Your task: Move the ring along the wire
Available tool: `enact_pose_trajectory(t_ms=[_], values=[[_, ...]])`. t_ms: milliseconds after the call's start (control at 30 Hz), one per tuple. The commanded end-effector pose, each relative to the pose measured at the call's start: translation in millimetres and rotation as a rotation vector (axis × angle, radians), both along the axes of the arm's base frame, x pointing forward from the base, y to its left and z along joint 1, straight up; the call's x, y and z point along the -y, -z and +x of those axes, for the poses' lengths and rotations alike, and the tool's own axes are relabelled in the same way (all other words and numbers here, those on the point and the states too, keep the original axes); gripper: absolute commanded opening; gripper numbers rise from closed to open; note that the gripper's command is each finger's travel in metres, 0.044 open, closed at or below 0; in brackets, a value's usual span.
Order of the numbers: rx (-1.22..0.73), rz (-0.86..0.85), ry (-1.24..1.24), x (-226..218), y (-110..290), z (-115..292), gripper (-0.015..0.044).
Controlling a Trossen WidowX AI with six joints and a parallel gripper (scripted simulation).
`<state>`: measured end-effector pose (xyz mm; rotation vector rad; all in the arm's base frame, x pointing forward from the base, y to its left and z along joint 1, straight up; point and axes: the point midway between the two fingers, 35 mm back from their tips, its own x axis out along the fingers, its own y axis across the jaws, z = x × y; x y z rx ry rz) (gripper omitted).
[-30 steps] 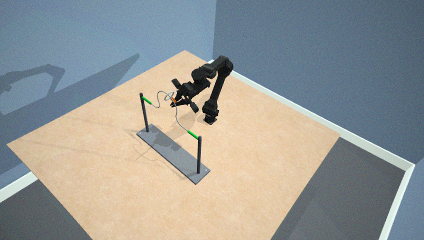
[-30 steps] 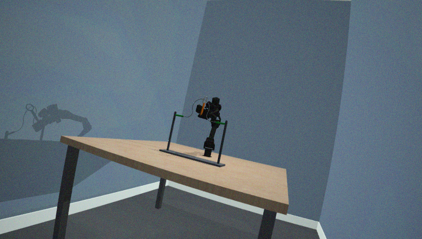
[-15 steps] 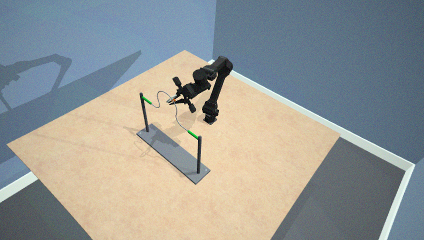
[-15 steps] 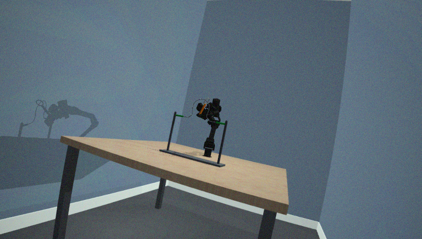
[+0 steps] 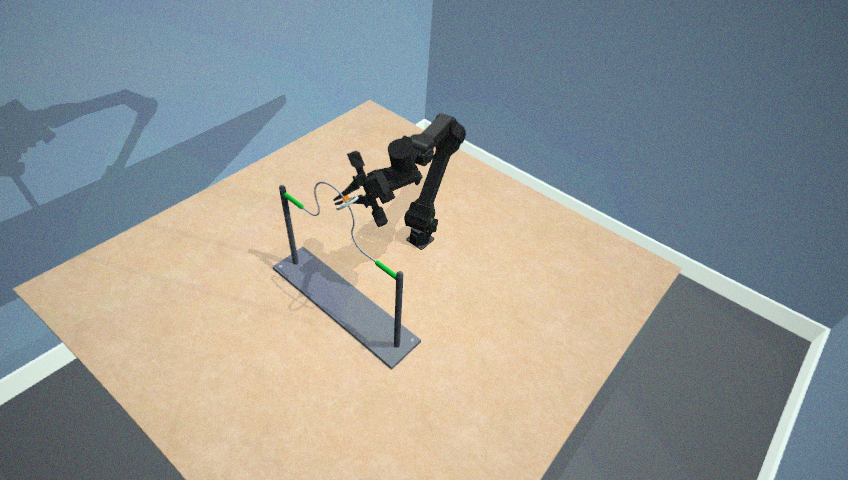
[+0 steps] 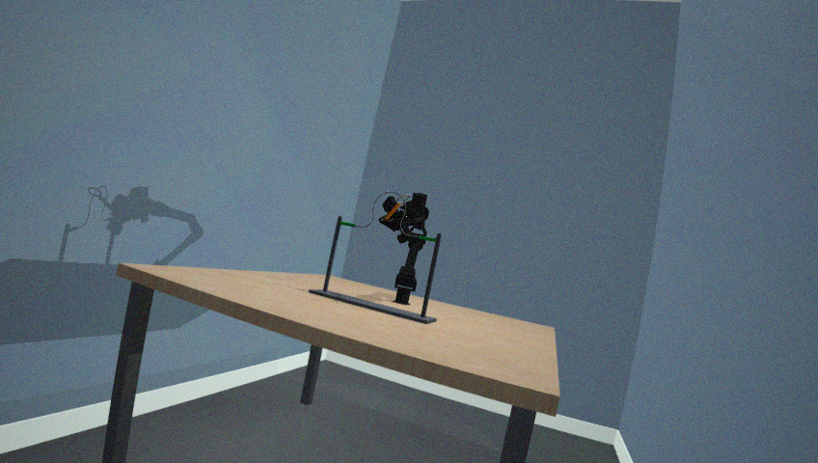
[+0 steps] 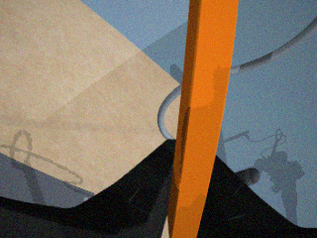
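Observation:
My gripper (image 5: pixel 338 202) (image 6: pixel 382 220) (image 7: pixel 183 151) is shut on the orange handle (image 5: pixel 346 196) (image 6: pixel 393 211) (image 7: pixel 207 74), which runs steeply across the wrist view. The pale ring (image 5: pixel 346 204) (image 6: pixel 405 198) is tilted, at the raised middle of the thin grey wire (image 5: pixel 353 228) (image 6: pixel 372 216), between the two green parts. The wire appears to run through it; whether they touch is too small to tell. One green part (image 5: pixel 293 200) (image 6: pixel 347 224) is at the far-left post, the other (image 5: pixel 386 269) (image 6: pixel 426 237) at the near-right post. Fingers and handle hide part of the crossing.
The left post (image 5: pixel 289 228) (image 6: pixel 331 255) and right post (image 5: pixel 398 309) (image 6: pixel 430 275) stand on a dark base plate (image 5: pixel 351 297) on the wooden table (image 5: pixel 505 333) (image 6: pixel 493 349). The arm reaches in from behind the wire. Grey curves show beside the handle in the wrist view.

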<state>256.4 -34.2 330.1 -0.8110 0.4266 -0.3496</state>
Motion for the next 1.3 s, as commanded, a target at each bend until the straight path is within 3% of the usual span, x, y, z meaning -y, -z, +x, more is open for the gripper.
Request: enact_pose_trajectory(t_ms=[0, 1267], values=[[-0.002, -0.061, 0.003, 2.4, -1.0, -0.7, -0.0150], [-0.014, -0.657, 0.012, 14.6, -26.9, -1.5, -0.0150]])
